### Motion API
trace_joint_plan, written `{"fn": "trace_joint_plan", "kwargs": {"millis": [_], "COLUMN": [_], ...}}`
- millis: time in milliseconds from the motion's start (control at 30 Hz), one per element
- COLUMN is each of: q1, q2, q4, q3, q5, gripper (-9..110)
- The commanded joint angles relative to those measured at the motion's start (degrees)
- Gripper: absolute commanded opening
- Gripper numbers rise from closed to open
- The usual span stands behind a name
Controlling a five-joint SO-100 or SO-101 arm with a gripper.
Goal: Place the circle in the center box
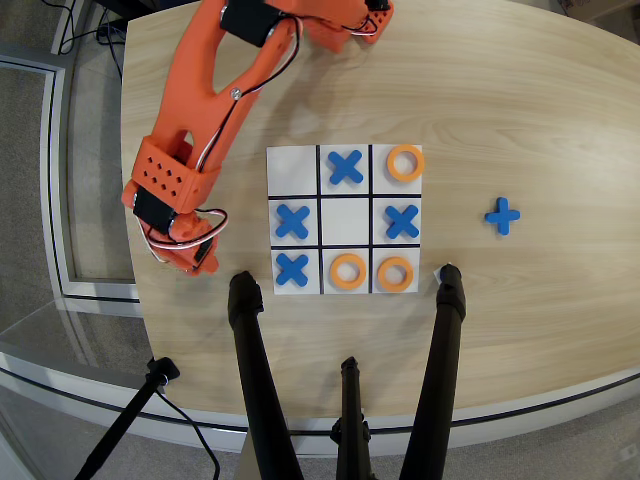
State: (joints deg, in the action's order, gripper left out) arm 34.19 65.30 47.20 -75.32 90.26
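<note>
Our end effector hangs low over the counter, left of the board; its own body hides the tips, so we cannot tell whether they are spread or pinching. No loose circle shows there: the three rings we see sit in outer cells, one top right and two in the bottom row. If a ring lies beneath us, it is hidden. The center box is bare, with blue X pieces on either side. We judge we should grip squarely, lift clear, then cross above those pieces. The counter is pale wood; black tripod legs stand at its near edge.
</note>
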Motion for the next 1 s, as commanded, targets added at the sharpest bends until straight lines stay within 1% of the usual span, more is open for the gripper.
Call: {"fn": "trace_joint_plan", "kwargs": {"millis": [0, 767, 900, 967], "q1": [0.4, 1.4, 1.9, 2.0], "q2": [-0.8, -17.9, -18.8, -18.2], "q4": [-0.3, -0.6, 1.0, 1.3], "q3": [2.6, 14.6, 13.5, 11.8], "q5": [1.0, 1.1, 0.5, -1.5], "gripper": [20, 20, 20, 20]}}
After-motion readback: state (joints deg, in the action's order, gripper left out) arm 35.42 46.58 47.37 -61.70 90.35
